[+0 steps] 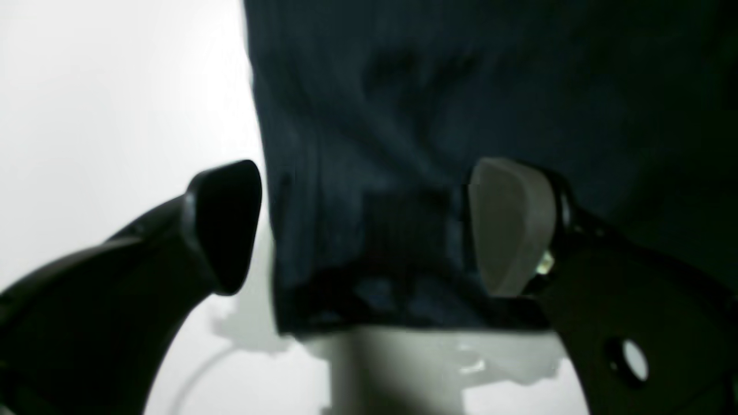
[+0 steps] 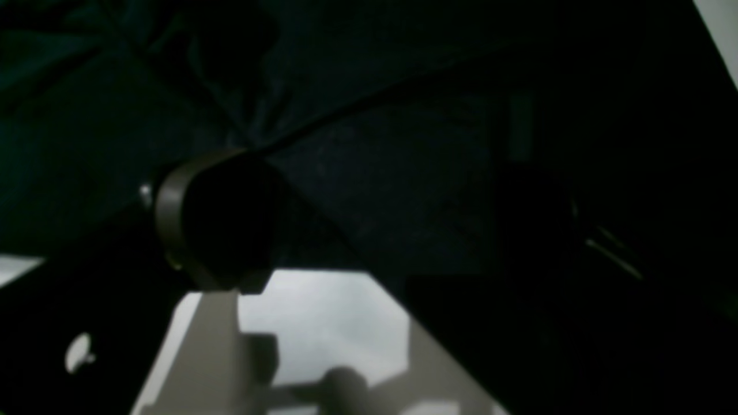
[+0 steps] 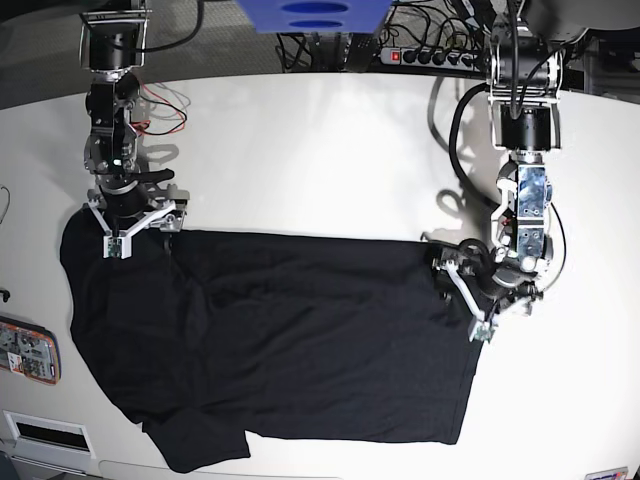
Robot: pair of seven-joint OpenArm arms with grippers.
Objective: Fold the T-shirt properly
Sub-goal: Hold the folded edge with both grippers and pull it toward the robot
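Note:
The black T-shirt (image 3: 290, 340) lies spread on the white table (image 3: 300, 150), one sleeve at the front left. My right gripper (image 3: 138, 232) stands at its far left corner, jaws apart. In the right wrist view dark cloth (image 2: 403, 190) fills the gap beside one finger (image 2: 213, 219); the other finger is lost in the dark. My left gripper (image 3: 461, 297) stands at the shirt's right edge. In the left wrist view its gripper (image 1: 369, 230) is open, with the shirt's hem (image 1: 375, 259) between the two fingers (image 1: 510, 227).
A blue object (image 3: 310, 15) and a power strip (image 3: 430, 55) with cables sit at the back edge. Red wires (image 3: 165, 108) show beside the right arm. A small printed card (image 3: 28, 350) lies at the left edge, a white label (image 3: 45, 435) at the front left.

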